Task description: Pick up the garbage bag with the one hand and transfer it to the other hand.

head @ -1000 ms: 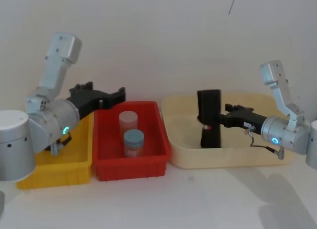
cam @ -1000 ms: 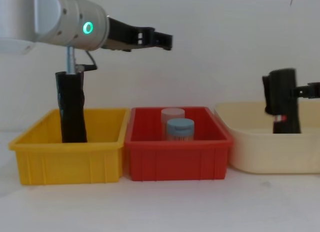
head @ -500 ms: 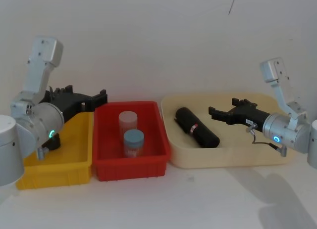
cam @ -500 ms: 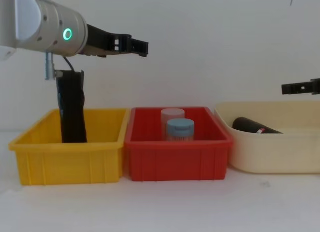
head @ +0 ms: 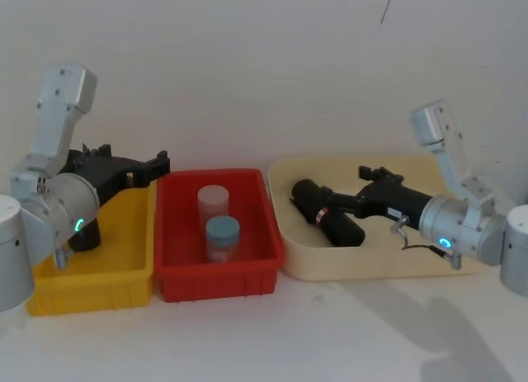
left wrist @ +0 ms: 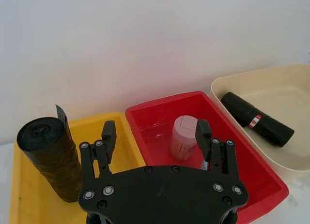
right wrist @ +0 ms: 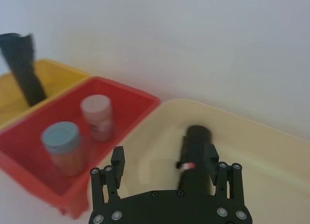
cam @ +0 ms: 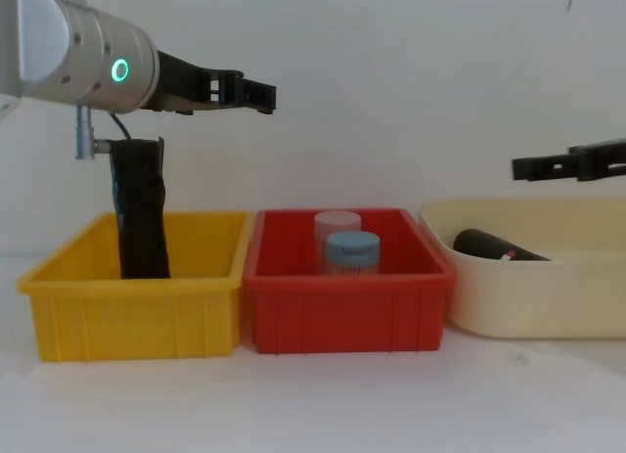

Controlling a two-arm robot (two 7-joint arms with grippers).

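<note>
The garbage bag, a black roll with a red-and-white label band, lies on its side in the cream bin. It also shows in the chest view and both wrist views. My right gripper hangs open just above it, one finger over the roll, not touching it. My left gripper is open and holds nothing, raised above the yellow bin.
A plain black roll stands upright in the yellow bin. The red bin between the two others holds a pink-lidded jar and a blue-lidded jar. White wall close behind.
One second ago my right gripper held the bag upright; it let go, the bag fell flat in the cream bin, and the gripper then moved left over it. My left arm drew back leftward.
</note>
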